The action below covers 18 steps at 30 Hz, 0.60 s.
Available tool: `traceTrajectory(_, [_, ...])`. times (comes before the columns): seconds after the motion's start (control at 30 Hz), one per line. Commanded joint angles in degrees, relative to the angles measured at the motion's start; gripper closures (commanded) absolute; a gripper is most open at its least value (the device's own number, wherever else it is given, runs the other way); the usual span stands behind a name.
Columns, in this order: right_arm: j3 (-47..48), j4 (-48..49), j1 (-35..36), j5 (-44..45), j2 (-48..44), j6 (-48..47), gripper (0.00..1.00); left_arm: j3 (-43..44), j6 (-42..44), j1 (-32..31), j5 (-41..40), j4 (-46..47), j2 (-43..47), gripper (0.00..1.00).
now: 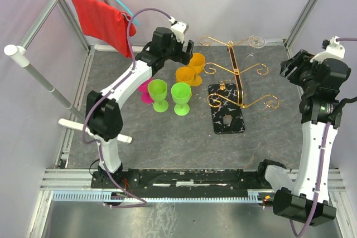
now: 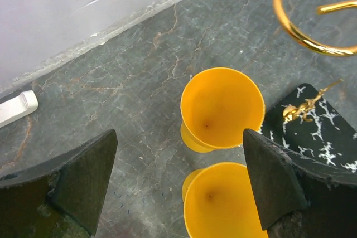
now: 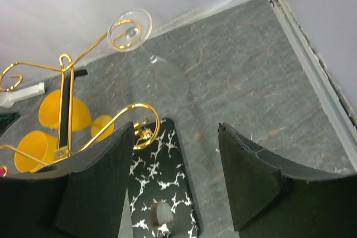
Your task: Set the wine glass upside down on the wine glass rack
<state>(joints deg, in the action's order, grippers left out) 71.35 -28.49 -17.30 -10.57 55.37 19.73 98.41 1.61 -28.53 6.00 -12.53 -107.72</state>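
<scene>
A clear wine glass (image 1: pixel 256 41) hangs upside down from a far scroll arm of the gold wire rack (image 1: pixel 237 71). In the right wrist view its round foot (image 3: pixel 129 30) rests in the scroll and its bowl (image 3: pixel 167 79) points down. The rack's black white-veined base (image 3: pixel 162 176) lies left of my right gripper (image 3: pixel 176 126), which is open and holds nothing, well back from the glass. This gripper (image 1: pixel 290 68) is right of the rack. My left gripper (image 1: pixel 187 48) is open over two orange cups (image 2: pixel 223 107), empty.
Orange cups (image 1: pixel 189 69), two green cups (image 1: pixel 170 96) and a pink one (image 1: pixel 146 92) stand left of the rack. A red cloth (image 1: pixel 103 20) hangs on the frame at the back left. A white bar (image 1: pixel 72 124) lies at the table's left edge.
</scene>
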Motion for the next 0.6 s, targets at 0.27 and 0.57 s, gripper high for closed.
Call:
traceTrajectory(0.27, [4.3, -8.74, 0.9, -2.79, -1.64, -2.06, 0.32, 14.0, 4.7, -1.77, -5.88, -6.77, -12.67, 0.09])
traceTrajectory(0.57, [2.73, -8.18, 1.43, -3.25, -1.6, -2.52, 0.34, 16.2, 4.09, -2.4, -8.53, -8.11, -17.66, 0.55])
